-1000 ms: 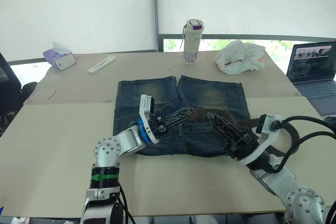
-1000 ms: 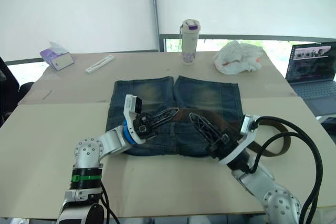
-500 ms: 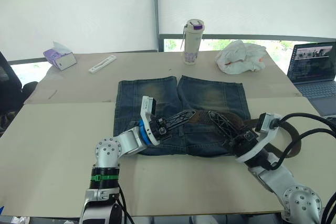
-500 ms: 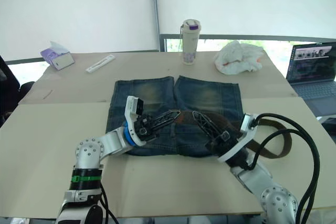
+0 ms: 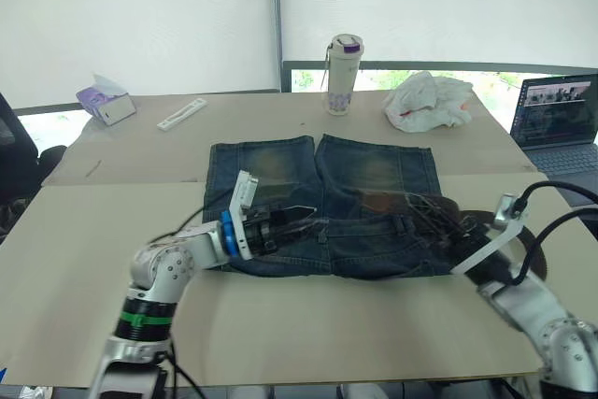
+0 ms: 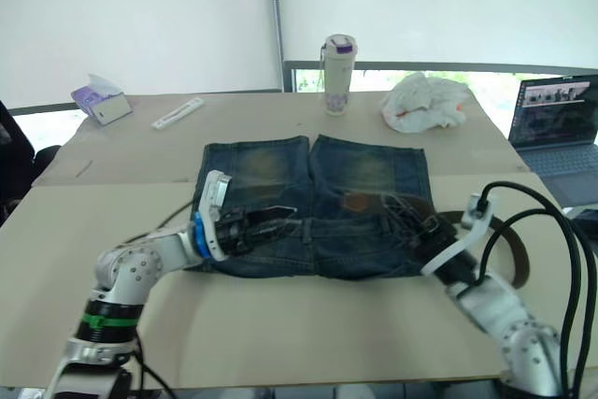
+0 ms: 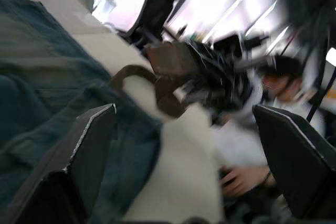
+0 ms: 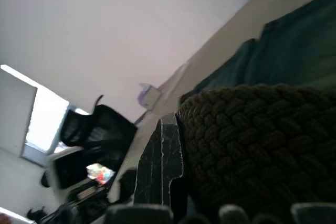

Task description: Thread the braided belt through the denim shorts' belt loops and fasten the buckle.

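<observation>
Right wrist view: my right tool [image 5: 439,222] is pinching the braided belt [image 8: 252,145] at center-right over the denim shorts [image 5: 322,198]; its black finger is at bottom center.

Left arm: silver-grey jointed links, green band at the lower segment, blue ring behind the wrist, white wrist block.
Right arm: silver-grey links, white wrist bracket, thick black cables looping alongside.
Fingers [image 7: 89,145]: black, flat, wedge-shaped, pale worn edges; lattice-patterned sides.
</observation>
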### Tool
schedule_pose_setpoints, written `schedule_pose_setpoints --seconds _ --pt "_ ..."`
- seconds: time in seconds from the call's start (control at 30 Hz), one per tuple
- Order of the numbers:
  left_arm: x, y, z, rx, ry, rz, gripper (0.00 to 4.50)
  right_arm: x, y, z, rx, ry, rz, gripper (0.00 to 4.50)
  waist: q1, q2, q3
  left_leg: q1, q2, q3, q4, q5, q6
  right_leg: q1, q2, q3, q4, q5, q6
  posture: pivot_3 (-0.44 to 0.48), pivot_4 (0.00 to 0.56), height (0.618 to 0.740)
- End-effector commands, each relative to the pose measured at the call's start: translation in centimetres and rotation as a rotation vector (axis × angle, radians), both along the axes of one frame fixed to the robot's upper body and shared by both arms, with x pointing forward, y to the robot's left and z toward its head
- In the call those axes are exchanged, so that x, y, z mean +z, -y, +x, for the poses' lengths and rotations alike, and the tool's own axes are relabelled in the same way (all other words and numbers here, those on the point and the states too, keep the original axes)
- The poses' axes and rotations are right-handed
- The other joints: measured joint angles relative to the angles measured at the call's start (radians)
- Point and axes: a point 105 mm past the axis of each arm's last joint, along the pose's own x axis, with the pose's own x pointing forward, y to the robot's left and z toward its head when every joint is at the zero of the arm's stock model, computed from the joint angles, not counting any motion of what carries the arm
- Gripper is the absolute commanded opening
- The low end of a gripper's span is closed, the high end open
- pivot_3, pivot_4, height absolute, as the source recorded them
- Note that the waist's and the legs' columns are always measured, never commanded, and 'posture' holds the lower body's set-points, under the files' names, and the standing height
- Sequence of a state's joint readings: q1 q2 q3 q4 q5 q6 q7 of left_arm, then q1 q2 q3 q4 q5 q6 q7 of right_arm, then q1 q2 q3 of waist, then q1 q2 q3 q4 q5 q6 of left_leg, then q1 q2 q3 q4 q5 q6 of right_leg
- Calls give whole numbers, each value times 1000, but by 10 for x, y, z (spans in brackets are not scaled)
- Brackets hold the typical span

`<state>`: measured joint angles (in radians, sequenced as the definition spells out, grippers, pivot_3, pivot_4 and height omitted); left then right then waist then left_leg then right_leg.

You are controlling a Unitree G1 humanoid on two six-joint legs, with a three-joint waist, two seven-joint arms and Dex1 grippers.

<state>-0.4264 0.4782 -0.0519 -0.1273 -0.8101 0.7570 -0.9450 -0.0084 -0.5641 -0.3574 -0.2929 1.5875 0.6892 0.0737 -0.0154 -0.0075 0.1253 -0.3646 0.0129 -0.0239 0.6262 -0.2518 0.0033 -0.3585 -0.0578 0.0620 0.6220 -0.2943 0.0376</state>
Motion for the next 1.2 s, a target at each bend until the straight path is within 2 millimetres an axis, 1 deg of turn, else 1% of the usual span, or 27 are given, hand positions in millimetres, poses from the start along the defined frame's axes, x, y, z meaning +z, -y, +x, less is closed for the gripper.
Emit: schedule_pose_setpoints --seconds 0.03,0.07,0.13,0.27,0.33,0.47,0.57,0.67,0.73,0.8,0.93,0.97,1.03,1.2 --pt "6 -6 -11 -87 228 116 4436 -1 35 15 -68 -62 -84 0 1 0 0 0 0 0 0 0 0 0 0 0 -1 0 0 0 150 740" --pt "5 -10 -12 -94 256 137 4436 -1 43 19 -75 -74 -105 0 1 1 0 -1 0 0 0 0 0 0 0 1 -1 0 0 0 150 740" --pt "5 -15 -11 -81 280 145 4436 1 52 25 -65 -92 -139 0 1 1 0 -3 1 0 0 0 0 0 -1 2 -3 0 0 0 150 740" --pt "1 -19 -6 -32 299 151 4436 -8 60 35 -20 -167 -233 0 1 1 0 -4 1 0 0 -1 2 1 0 1 -4 1 0 0 150 740" --pt "-3 -18 -5 -23 322 174 4436 -15 61 37 21 -201 -299 0 1 1 0 -4 2 0 0 -1 3 2 0 1 -5 1 0 0 150 740" --pt "-5 -16 2 20 380 214 4436 -17 52 35 111 -209 -351 0 1 1 0 -4 2 0 0 -1 3 2 0 1 -5 1 1 0 150 740" --pt "-6 -14 10 59 399 221 4436 -24 54 38 104 -226 -408 0 2 1 0 -4 1 0 0 -1 3 2 0 1 -5 1 2 0 150 740" --pt "-11 -10 12 61 408 238 4436 -25 54 41 99 -219 -408 0 2 1 0 -4 1 -1 1 -1 3 2 0 0 -5 2 2 0 150 740" --pt "-15 -7 11 51 401 238 4436 -21 55 44 95 -208 -384 0 1 1 0 -4 1 -1 1 -1 3 2 0 0 -5 2 2 0 150 740" --pt "-20 -5 9 41 399 245 4436 -23 55 47 90 -215 -372 0 0 1 0 -4 1 -1 1 -1 3 2 0 0 -5 2 2 0 150 740" --pt "-25 -2 8 30 390 243 4436 -36 39 52 144 -241 -345 0 -3 1 0 -4 1 0 1 -1 3 2 0 1 -4 2 2 0 150 740" --pt "-25 -2 8 29 390 242 4436 -37 36 52 156 -240 -339 0 -3 1 0 -4 1 0 1 -1 3 2 1 1 -4 2 2 0 150 740" --pt "-25 -2 9 31 389 241 4436 -39 23 54 199 -227 -333 0 -3 2 0 -4 2 0 1 -1 3 2 1 1 -4 2 2 0 150 740" --pt "-25 -2 10 42 371 223 4436 -37 0 60 272 -187 -306 0 -3 2 0 -3 2 -1 1 -1 3 1 1 1 -4 2 2 0 150 740"
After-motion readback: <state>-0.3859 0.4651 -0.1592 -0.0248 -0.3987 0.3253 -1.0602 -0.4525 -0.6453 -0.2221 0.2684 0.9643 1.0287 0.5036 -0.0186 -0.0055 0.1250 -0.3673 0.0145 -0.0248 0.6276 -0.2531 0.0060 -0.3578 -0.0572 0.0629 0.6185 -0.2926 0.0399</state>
